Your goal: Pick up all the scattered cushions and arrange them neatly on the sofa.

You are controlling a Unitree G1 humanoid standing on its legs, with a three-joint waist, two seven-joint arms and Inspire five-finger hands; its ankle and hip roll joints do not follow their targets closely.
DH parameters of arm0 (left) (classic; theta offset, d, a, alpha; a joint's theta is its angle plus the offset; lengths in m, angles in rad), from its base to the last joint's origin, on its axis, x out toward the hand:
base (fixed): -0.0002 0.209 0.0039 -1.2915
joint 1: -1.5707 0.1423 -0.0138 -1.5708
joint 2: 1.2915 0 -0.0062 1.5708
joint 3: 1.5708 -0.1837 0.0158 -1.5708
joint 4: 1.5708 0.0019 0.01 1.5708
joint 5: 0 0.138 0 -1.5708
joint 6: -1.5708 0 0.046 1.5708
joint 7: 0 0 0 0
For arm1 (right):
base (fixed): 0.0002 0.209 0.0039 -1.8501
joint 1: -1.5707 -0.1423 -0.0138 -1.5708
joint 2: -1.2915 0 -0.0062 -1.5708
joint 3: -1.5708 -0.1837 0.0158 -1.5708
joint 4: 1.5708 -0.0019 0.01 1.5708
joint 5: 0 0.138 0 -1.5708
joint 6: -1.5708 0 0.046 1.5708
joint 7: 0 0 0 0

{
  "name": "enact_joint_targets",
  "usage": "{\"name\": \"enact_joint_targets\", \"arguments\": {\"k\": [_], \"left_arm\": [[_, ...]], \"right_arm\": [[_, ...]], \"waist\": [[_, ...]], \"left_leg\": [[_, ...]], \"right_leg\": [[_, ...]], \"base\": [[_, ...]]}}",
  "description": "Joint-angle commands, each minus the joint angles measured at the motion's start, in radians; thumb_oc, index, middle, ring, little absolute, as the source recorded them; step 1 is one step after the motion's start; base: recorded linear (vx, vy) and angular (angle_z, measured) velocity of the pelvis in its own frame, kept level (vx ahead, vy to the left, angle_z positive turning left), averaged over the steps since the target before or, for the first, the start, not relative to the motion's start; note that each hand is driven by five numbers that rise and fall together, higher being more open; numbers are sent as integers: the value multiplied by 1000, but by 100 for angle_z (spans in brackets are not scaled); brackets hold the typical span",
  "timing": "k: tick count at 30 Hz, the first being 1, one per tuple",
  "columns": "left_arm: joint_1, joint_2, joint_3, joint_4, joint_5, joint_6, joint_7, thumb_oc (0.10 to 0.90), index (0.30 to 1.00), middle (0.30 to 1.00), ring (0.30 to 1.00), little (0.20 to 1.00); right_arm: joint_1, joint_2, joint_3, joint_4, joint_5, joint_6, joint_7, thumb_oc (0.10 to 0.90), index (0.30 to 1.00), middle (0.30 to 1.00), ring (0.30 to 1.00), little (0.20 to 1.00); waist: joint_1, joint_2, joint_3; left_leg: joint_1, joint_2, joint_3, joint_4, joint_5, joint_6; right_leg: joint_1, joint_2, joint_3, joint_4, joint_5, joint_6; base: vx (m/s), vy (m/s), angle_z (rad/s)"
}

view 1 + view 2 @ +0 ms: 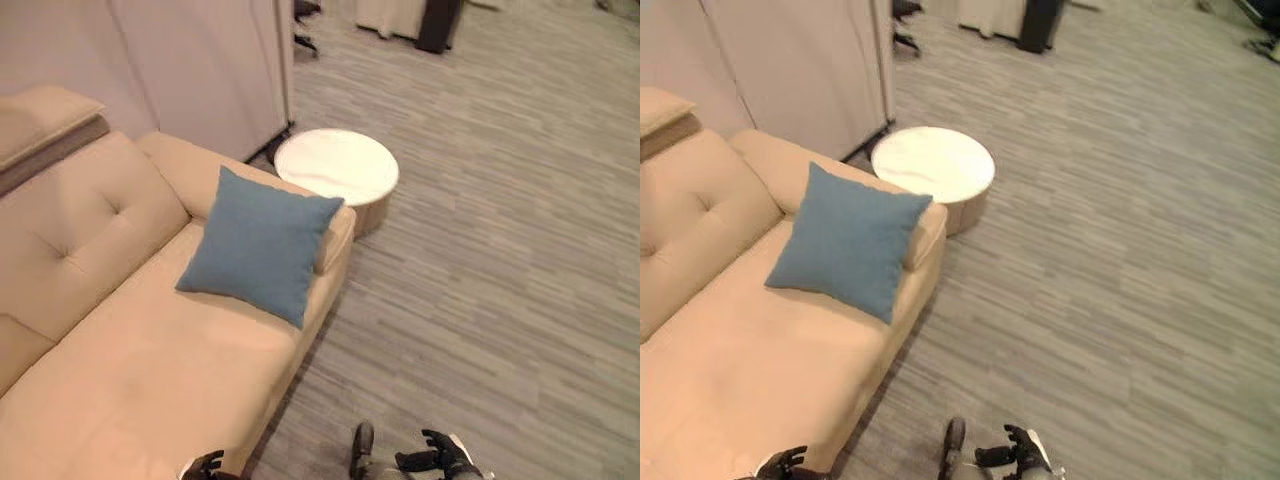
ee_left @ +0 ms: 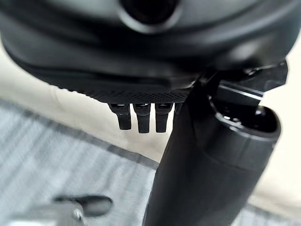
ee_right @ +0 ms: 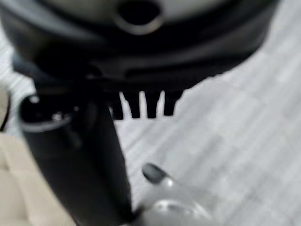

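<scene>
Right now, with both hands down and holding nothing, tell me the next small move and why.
Probably turn the head to search the floor for more cushions. The one blue cushion in view already leans on the sofa against its armrest, beside the round white table. The left hand and right hand hang low and open, so nothing here calls for a reach yet.
</scene>
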Motion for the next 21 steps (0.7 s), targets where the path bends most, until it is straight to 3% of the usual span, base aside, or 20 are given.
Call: {"name": "enact_joint_targets", "arguments": {"k": [1, 2, 3, 6, 9, 10, 11, 12, 16, 18, 21], "left_arm": [[-49, 11, -5, -32, 8, -34, 1, 800, 900, 900, 900, 900], [-65, 8, -21, -43, 3, -33, 0, 800, 900, 900, 900, 900], [-68, 8, -25, -46, 1, -34, 1, 800, 900, 900, 900, 900], [-72, 10, -30, -49, -4, -33, 2, 800, 900, 900, 900, 900], [-69, 5, -35, -45, 3, -31, -1, 800, 900, 900, 900, 900], [-65, 3, -37, -45, 7, -30, -3, 800, 900, 900, 900, 900], [-60, 7, -37, -44, 20, -28, -7, 800, 900, 900, 900, 900], [-54, 8, -30, -42, 20, -28, -9, 800, 900, 900, 900, 900], [-46, 19, -18, -37, 18, -28, -5, 800, 900, 900, 900, 900], [-36, 33, 7, -38, 3, -27, -7, 800, 900, 900, 900, 900], [-42, 45, 18, -41, -7, -25, -3, 800, 900, 900, 900, 900]], "right_arm": [[-27, -63, -10, -21, 26, -21, -21, 800, 900, 900, 900, 900], [-32, -68, -11, -25, 45, -26, -29, 800, 900, 900, 900, 900], [-33, -70, -13, -28, 51, -27, -32, 800, 900, 900, 900, 900], [-31, -71, -18, -29, 62, -22, -31, 800, 900, 900, 900, 900], [-23, -73, -22, -26, 64, -25, -36, 800, 900, 900, 900, 900], [-17, -74, -22, -26, 63, -25, -36, 800, 900, 900, 900, 900], [-9, -77, -22, -23, 56, -21, -40, 800, 900, 900, 900, 900], [-9, -74, -22, -24, 56, -21, -36, 800, 900, 900, 900, 900], [-7, -63, -13, -30, 47, -24, -31, 800, 900, 900, 900, 900], [-14, -56, -1, -35, 16, -24, -19, 800, 900, 900, 900, 900], [-35, -57, 0, -42, 8, -20, -17, 800, 900, 900, 900, 900]], "waist": [[-6, -11, 18], [2, -21, 45], [5, -30, 55], [4, -36, 59], [8, -43, 51], [8, -39, 45], [14, -20, 36], [22, -18, 34], [24, -30, 20], [51, -28, 4], [41, -15, 17]], "left_leg": [[-182, 42, 25, 188, 12, -48], [-279, 51, 48, 343, 46, -48], [-312, 50, 64, 393, 56, -45], [-350, 64, 101, 393, 34, -35], [-387, 13, 128, 270, 6, -24], [-395, 8, 147, 215, 25, -26], [-413, 23, 195, 95, 103, -35], [-379, 24, 196, 51, 100, -32], [-358, 8, 158, 54, 102, -27], [-296, 6, 144, 7, 83, 4], [-262, 11, 126, -6, 79, 27]], "right_leg": [[89, 0, -9, -1, -111, 89], [121, 4, -19, -21, -120, 66], [135, 5, -21, -27, -127, 58], [160, 4, -40, -37, -148, 53], [196, 12, -50, -63, -162, 66], [202, 19, -51, -68, -168, 69], [223, 50, -53, -74, -190, 69], [232, 55, -41, -67, -199, 69], [227, 45, -44, -4, -215, 76], [201, 8, -66, 128, -217, 113], [123, -14, -50, 299, -168, 144]], "base": [[68, -135, 37], [100, -178, 29], [120, -173, 33], [125, -54, 17], [189, -2, 32], [281, 59, 14], [275, 86, 8], [280, 98, 8], [168, 73, -13], [169, 103, 0], [51, 69, -13]]}}
